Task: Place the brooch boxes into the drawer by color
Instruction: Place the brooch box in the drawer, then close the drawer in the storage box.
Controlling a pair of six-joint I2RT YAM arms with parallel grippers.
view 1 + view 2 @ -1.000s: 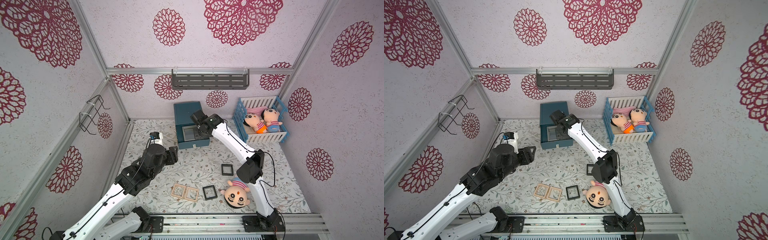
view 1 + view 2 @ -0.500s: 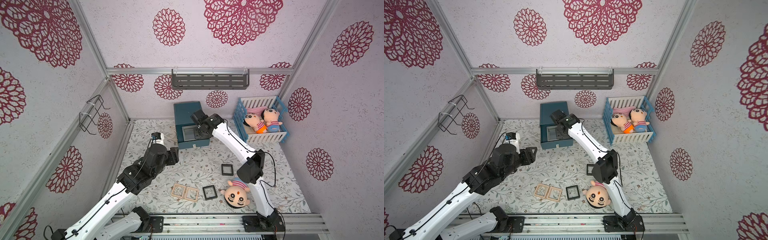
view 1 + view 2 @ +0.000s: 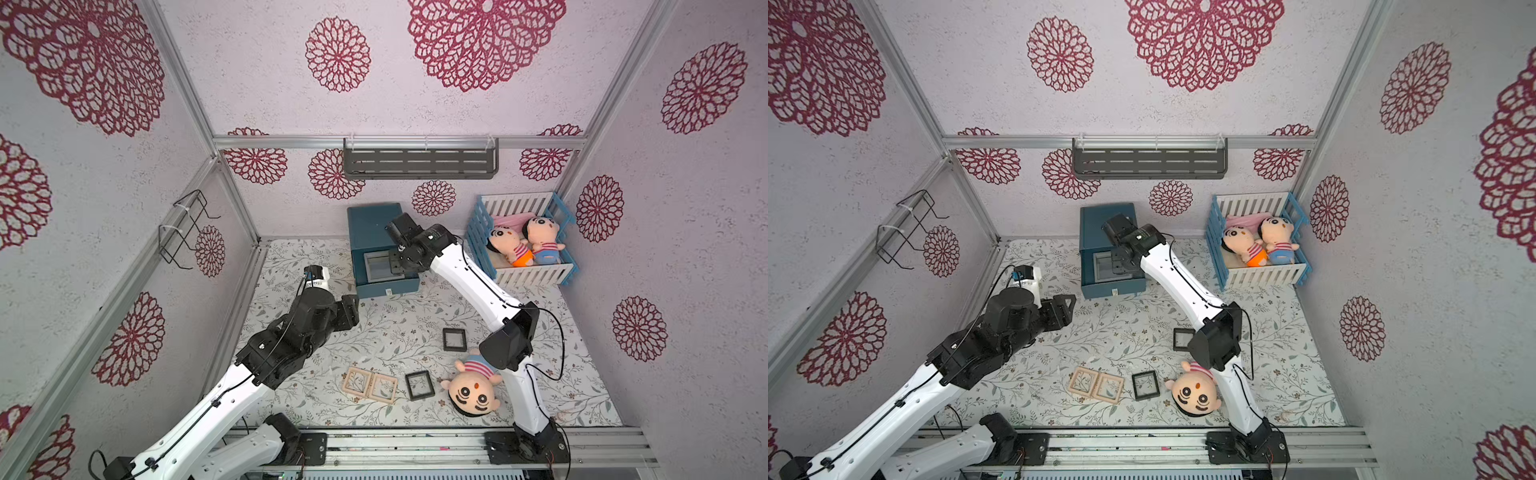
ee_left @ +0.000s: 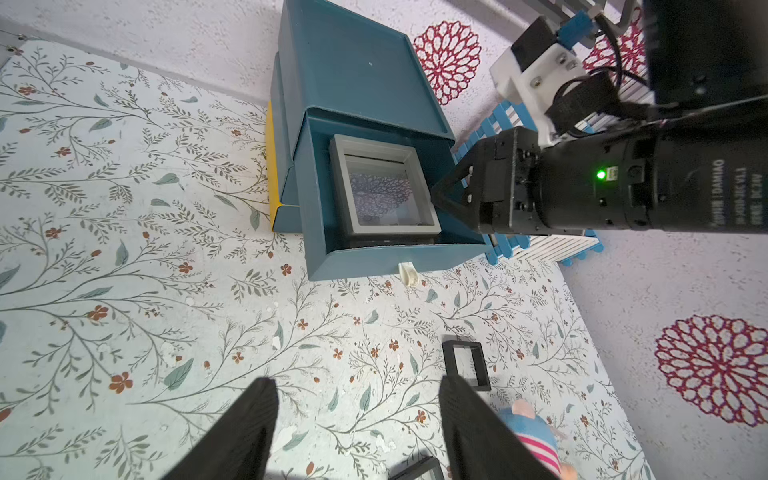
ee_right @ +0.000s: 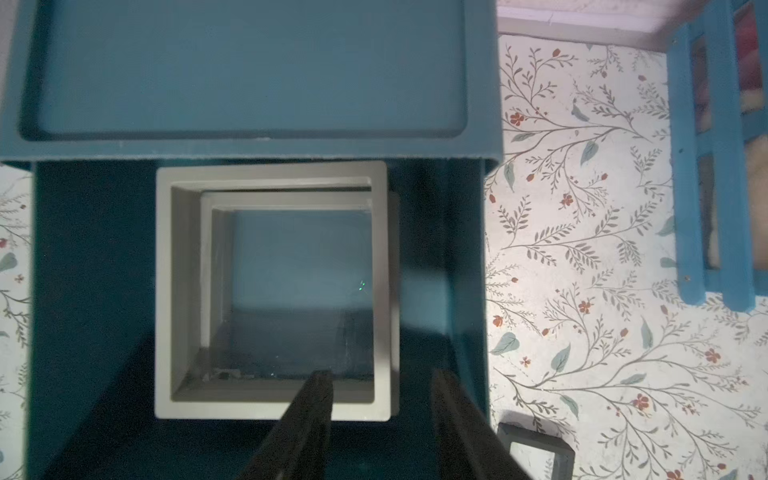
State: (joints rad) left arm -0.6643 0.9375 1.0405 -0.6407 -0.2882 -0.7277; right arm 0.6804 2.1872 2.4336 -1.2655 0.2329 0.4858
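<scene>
The teal drawer stands pulled out of its cabinet at the back of the mat. Two grey brooch boxes lie stacked inside it. My right gripper hovers open over the top box's corner, holding nothing. Two black brooch boxes and two wood-coloured ones lie on the mat in both top views. My left gripper hangs open and empty above the mat, left of the drawer.
A plush doll lies face up by the right arm's base. A blue and white crib with two dolls stands at the back right. A grey shelf hangs on the back wall, a wire rack on the left wall.
The right gripper's jaws have spread and let go of the grey box in the drawer. The left arm has barely shifted.
</scene>
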